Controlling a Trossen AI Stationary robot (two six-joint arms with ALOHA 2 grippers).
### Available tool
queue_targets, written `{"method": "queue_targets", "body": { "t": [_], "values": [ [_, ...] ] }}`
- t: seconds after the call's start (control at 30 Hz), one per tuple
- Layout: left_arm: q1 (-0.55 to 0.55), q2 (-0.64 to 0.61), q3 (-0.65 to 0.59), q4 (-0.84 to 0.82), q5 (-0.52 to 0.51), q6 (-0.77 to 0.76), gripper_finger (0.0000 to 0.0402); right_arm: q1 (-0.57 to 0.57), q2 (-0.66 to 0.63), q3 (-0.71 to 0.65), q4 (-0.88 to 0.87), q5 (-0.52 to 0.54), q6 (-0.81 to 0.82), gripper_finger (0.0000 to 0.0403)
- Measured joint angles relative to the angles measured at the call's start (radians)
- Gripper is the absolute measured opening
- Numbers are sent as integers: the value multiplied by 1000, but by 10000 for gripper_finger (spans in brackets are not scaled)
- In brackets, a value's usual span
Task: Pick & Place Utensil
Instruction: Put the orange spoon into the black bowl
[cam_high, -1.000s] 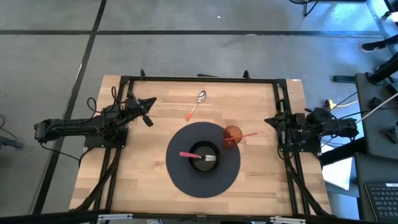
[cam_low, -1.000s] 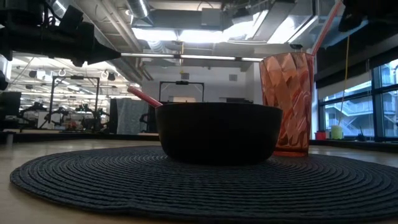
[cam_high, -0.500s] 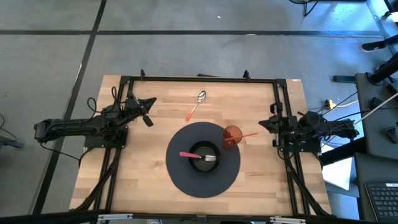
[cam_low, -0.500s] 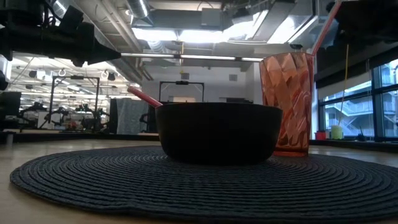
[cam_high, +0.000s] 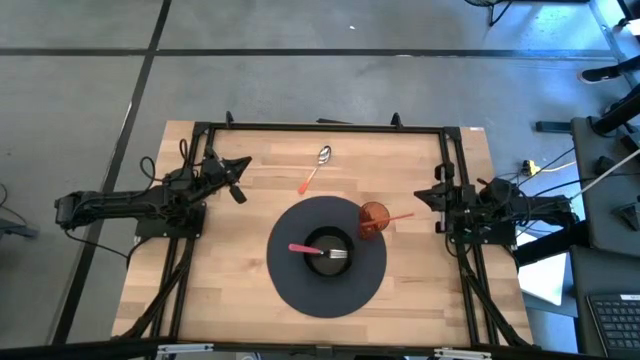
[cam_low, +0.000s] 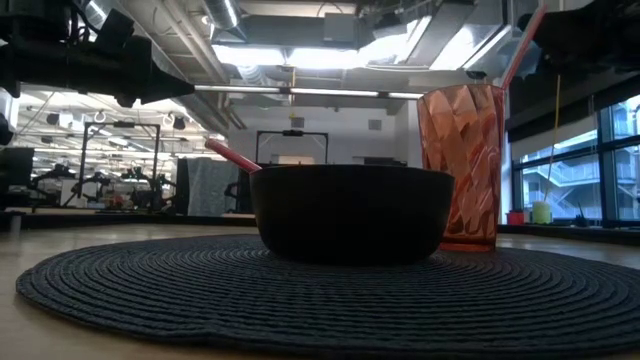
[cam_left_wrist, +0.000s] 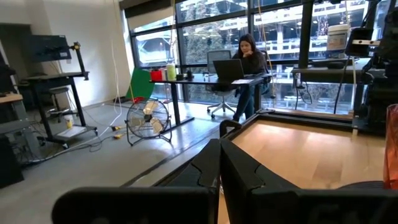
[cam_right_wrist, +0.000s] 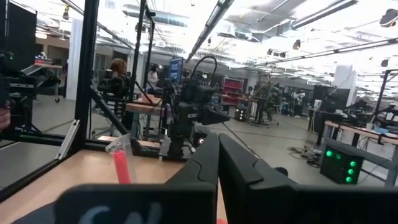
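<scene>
Bowl (cam_high: 329, 250) first, nearest your side of the desk (cam_high: 230, 290): it sits in the middle of the round dark mat (cam_high: 290, 290), and a fork with a pink handle (cam_high: 303, 249) already lies in it, tines toward the right rim. You can count that utensil as placed. Just beyond the bowl, on the mat's far right edge, the orange cup (cam_high: 373, 219) stands upright with a pink straw (cam_high: 399, 215) leaning out to the right.

Farther back, off the mat, a spoon with an orange handle (cam_high: 313, 172) lies flat on the bare wood, well apart from both arms. If it belongs to the job (the task names only one utensil, so you must judge), it is what remains.

Only your right arm is moving. Your left gripper (cam_high: 238, 178) hangs over the desk's far left part, fingers clenched on nothing. Your right gripper (cam_high: 428, 195) is at the right edge, near the straw's tip, fingers likewise pressed together and empty.
</scene>
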Motion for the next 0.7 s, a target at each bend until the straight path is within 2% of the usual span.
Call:
{"method": "queue_targets", "body": {
  "t": [0.17,0.33,0.4,0.7],
  "values": [
    [0,0,0,0,0,0,4,0,0,0,25,-12,-3,5],
    [0,0,0,0,0,0,3,-1,1,0,-22,166,22,5],
    [0,0,0,0,0,0,2,0,7,0,-64,200,26,5],
    [0,0,0,8,0,0,5,-40,12,0,-135,200,44,5]
  ]
}}
